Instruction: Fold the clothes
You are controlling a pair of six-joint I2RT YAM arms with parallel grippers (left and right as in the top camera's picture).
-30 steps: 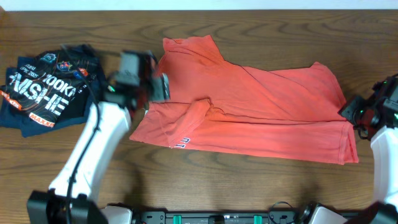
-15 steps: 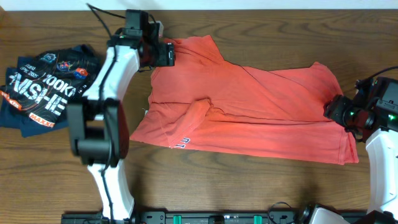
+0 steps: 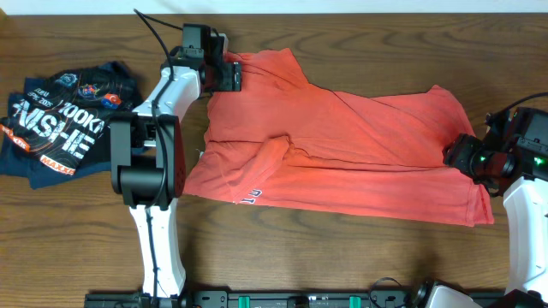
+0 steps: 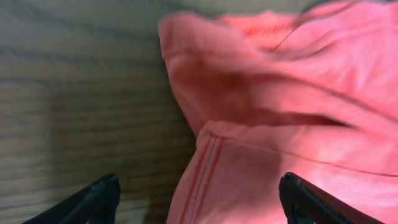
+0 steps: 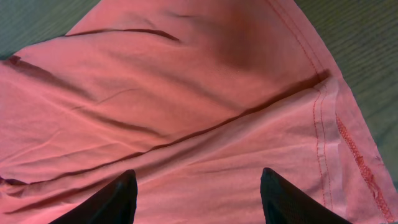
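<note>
Coral-red T-shirt [image 3: 342,145] lies spread across the middle of the wooden table [image 3: 300,265], plain side up and wrinkled. A flap is folded over near its front-left part, and we see a bit of white lettering [image 3: 248,197] at the edge there. Left gripper [image 3: 228,75] sits at the shirt's far-left corner. In the left wrist view its fingertips [image 4: 106,193] are spread wide with nothing held. A stitched hem edge of the shirt [image 4: 205,162] runs down between them, with bare wood toward the left tip and red fabric toward the right tip. We can't tell whether the tips touch the cloth. Right gripper [image 3: 456,156] is over the shirt's right end, just inside its edge. In the right wrist view those fingertips [image 5: 121,196] are also wide apart and empty. Fabric [image 5: 186,112] fills the space between and ahead of them, and the double-stitched hem [image 5: 323,143] runs just outside the right tip. We can't confirm contact there either. A dark navy garment with white and orange lettering [image 3: 64,120] lies bunched at the table's left end, apart from the shirt and both grippers.
</note>
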